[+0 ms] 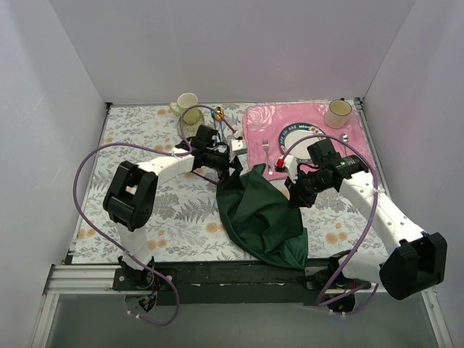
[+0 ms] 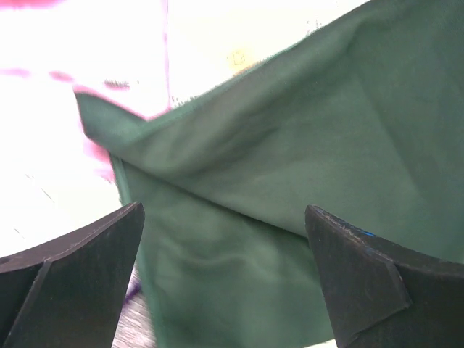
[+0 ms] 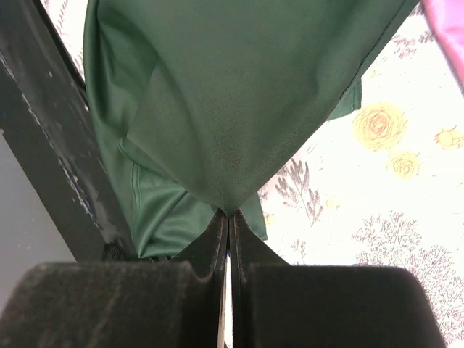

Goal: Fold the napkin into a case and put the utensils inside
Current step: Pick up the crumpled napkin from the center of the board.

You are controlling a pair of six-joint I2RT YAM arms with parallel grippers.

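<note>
Napkin (image 1: pixel 262 217), dark green, lies crumpled on the counter (image 1: pixel 138 138) between the two arms, with its far corner at the edge of the pink placemat (image 1: pixel 359 148). The right tool (image 3: pixel 228 221) is pressed together on one corner of the napkin and holds it raised. The left tool (image 2: pixel 223 217) is spread wide above a fold of the cloth and grips nothing.
</note>
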